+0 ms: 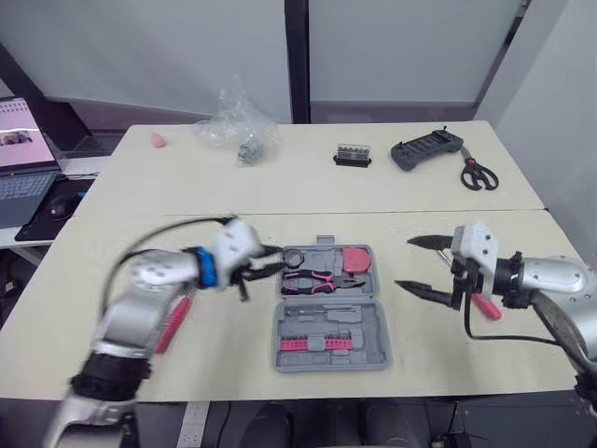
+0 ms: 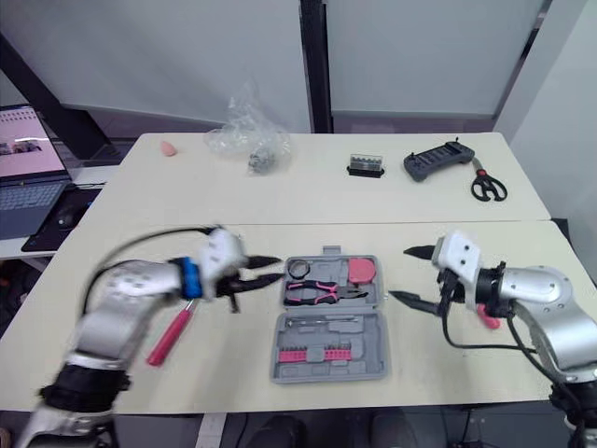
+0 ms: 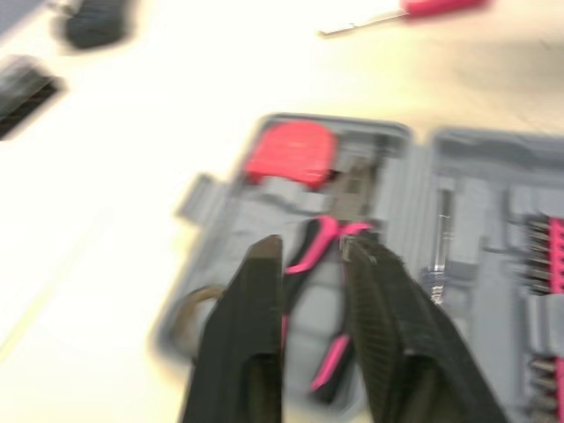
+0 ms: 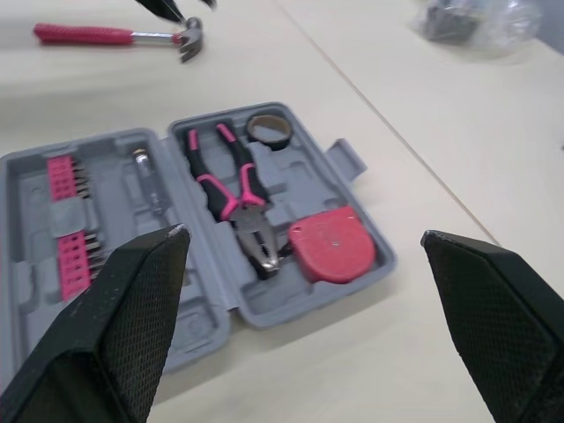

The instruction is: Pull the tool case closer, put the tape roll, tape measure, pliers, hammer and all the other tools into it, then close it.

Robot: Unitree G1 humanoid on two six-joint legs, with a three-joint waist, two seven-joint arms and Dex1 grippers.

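Bright, even light thru-out; shadows soft, faint.

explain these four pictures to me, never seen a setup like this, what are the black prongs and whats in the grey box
This is a humanoid robot; each arm ends in a black two-fingered gripper. The two wide pictures come from its head cameras, looking down at a beige table; the other two from cameras on its wrists. The open grey plastic tool case holds pink-handled pliers, a red tape measure, a dark tape roll and pink bits. A pink-handled hammer lies left of it. The left gripper is nearly closed and the right gripper is open; both are empty.
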